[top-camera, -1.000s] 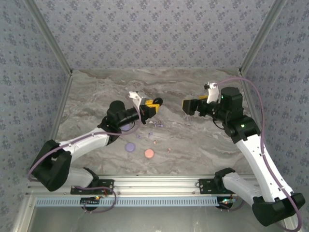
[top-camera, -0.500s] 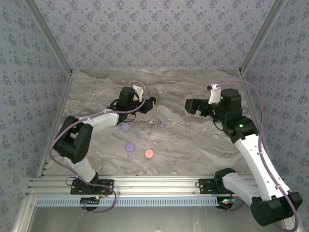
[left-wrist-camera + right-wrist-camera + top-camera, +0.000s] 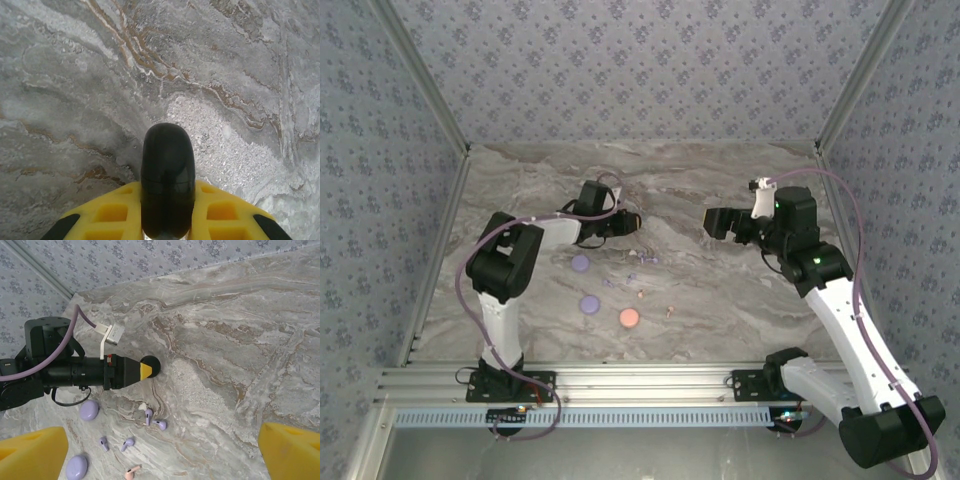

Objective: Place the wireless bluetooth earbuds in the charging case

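Light: bright, even, from overhead | Shadows: soft and faint on the marble table (image 3: 720, 290) | Glare: dull sheen along the black case (image 3: 167, 160) | Focus: yellow fingers (image 3: 30, 452) blurred at the right wrist view's lower corners

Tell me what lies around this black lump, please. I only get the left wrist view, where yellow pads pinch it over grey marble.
Observer: Close to the left tool that pinches the black lump, several tiny lavender earbuds lie scattered on the table, on the side toward the arm bases.
Operator: And is the other arm busy with anything?
Observer: No. The right tool hangs over the right part of the table, its fingers wide open with nothing between them.
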You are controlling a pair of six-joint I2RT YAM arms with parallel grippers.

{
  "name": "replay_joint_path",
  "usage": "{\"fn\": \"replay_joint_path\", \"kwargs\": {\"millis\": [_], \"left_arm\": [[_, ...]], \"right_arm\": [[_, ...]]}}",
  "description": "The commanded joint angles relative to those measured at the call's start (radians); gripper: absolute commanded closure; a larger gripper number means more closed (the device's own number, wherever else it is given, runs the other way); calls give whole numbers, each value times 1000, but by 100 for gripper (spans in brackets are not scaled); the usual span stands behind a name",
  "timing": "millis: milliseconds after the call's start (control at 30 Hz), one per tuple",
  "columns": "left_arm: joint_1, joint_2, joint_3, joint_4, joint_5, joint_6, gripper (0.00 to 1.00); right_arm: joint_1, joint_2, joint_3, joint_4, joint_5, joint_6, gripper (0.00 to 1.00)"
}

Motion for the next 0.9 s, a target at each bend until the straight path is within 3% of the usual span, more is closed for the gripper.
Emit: {"fn": "replay_joint_path", "kwargs": {"millis": [0, 167, 400, 867], "left_arm": [[7, 27, 23, 8, 23, -20, 89], [9, 49, 20, 22, 30, -32, 81], [15, 33, 9, 0, -7, -11, 60], [55, -206, -104, -7, -90, 50, 47]], "right_arm": [[-4, -7, -3, -13, 16, 7, 0], [-4, -8, -4, -20, 23, 2, 0], [-4, -9, 1, -35, 30, -9, 0], [12, 21, 5, -122, 21, -72, 0]]}}
